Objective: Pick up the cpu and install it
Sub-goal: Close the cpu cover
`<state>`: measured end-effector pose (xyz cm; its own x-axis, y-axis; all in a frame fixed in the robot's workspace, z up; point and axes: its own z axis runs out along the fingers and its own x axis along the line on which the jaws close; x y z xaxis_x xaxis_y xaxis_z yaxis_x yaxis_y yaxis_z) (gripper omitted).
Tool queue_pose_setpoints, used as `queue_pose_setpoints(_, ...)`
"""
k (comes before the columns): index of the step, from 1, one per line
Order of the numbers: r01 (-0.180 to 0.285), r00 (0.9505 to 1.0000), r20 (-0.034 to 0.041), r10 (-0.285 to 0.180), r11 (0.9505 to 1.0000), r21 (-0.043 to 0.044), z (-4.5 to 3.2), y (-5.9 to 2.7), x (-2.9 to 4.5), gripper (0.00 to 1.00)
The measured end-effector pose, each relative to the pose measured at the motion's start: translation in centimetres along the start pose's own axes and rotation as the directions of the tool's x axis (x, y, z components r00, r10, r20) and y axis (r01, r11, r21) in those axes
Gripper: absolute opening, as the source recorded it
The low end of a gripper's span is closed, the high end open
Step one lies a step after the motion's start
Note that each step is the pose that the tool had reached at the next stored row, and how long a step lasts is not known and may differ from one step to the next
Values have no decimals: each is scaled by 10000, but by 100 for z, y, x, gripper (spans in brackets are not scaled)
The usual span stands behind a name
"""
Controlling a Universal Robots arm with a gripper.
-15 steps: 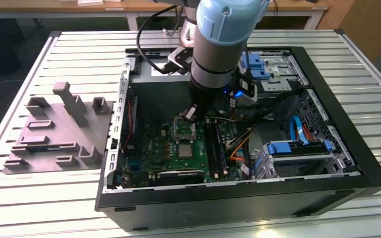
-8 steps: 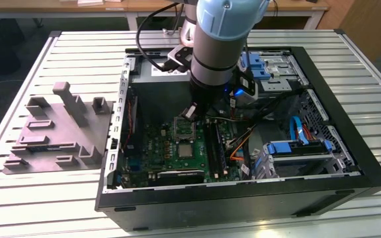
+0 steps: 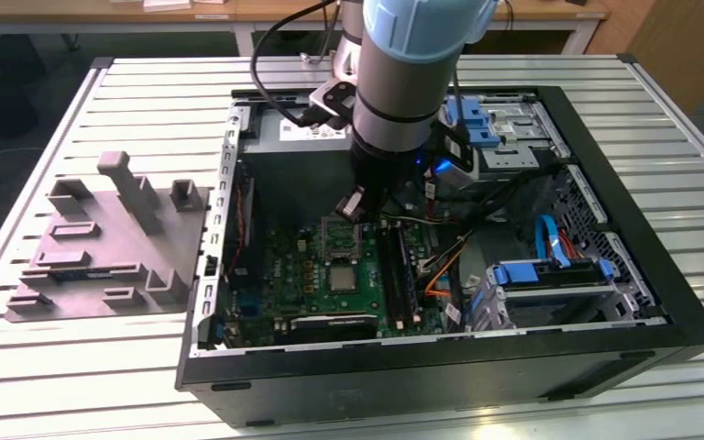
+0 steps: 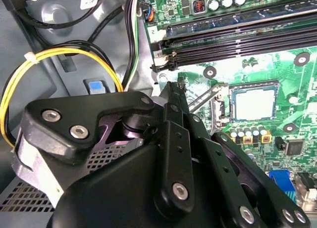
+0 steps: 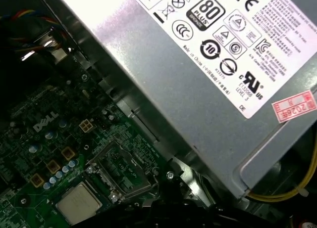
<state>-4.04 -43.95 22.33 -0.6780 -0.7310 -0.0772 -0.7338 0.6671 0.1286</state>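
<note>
The gripper (image 4: 171,89), jaws seemingly together and empty, is hovering just beside the cpu (image 4: 254,103) lying flat in the motherboard (image 4: 292,65) socket.

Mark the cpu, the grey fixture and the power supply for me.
cpu (image 4: 254,103), second wrist view, middle of its silver top.
grey fixture (image 3: 102,252), exterior view, flat base among the posts.
power supply (image 5: 163,65), first wrist view, bare metal side below the labels.
</note>
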Motion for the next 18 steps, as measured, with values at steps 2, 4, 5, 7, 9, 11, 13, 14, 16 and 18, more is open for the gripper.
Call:
queue_pose_setpoints(2,-4,10000,-55,4,10000,51,-10,2,-1,11)
queue_pose_setpoints(4,-8,9999,-134,10,9999,123,-15,3,-1,11)
queue_pose_setpoints(5,-9,9998,-174,12,9999,161,-15,3,0,11)
queue_pose_setpoints(7,-9,9998,-205,13,9998,189,-15,3,0,11)
queue_pose_setpoints(9,-10,9998,-212,14,9998,194,-16,3,0,11)
queue_pose_setpoints(11,-10,9998,-212,15,9998,195,-15,3,0,11)
queue_pose_setpoints(13,-10,9998,-215,15,9998,198,-15,3,0,11)
queue_pose_setpoints(14,-10,9998,-216,15,9998,199,-15,3,0,11)
queue_pose_setpoints(16,-11,9998,-219,15,9998,202,-15,3,0,11)
queue_pose_setpoints(18,0,9998,-222,4,9998,203,-15,3,0,11)
